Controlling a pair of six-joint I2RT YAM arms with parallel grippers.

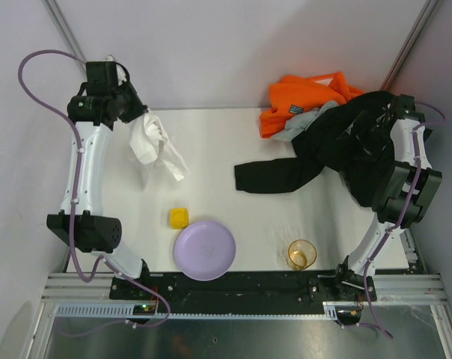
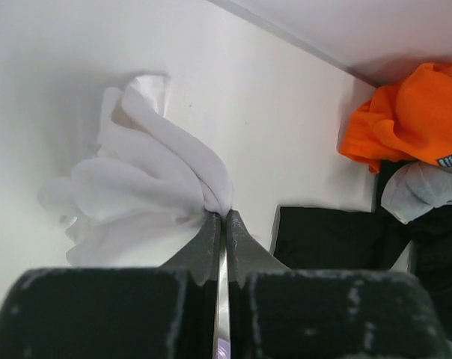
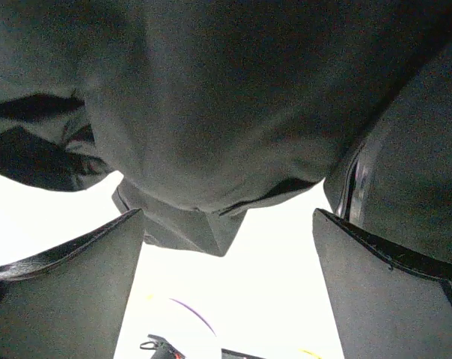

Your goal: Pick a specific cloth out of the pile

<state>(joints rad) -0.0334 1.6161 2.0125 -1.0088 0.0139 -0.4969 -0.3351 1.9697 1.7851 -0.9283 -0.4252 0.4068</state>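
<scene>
The white cloth [image 1: 155, 146] hangs wrinkled from my left gripper [image 1: 140, 114] at the far left, apart from the pile. In the left wrist view my left gripper [image 2: 224, 215] is shut on a fold of the cloth [image 2: 144, 191]. The pile [image 1: 323, 127] lies at the far right: an orange garment [image 1: 301, 101], a light grey one [image 1: 301, 126] and a black one [image 1: 338, 149] with a sleeve spread to the left. My right gripper [image 1: 372, 123] is above the black garment in the pile. In the right wrist view it [image 3: 227, 217] is open, with black fabric [image 3: 211, 112] beyond the fingers.
A purple plate [image 1: 204, 250] lies at the front middle. A yellow block [image 1: 179, 218] sits just to its far left. A clear orange-tinted cup [image 1: 302, 254] stands at the front right. The enclosure walls stand behind and beside the table.
</scene>
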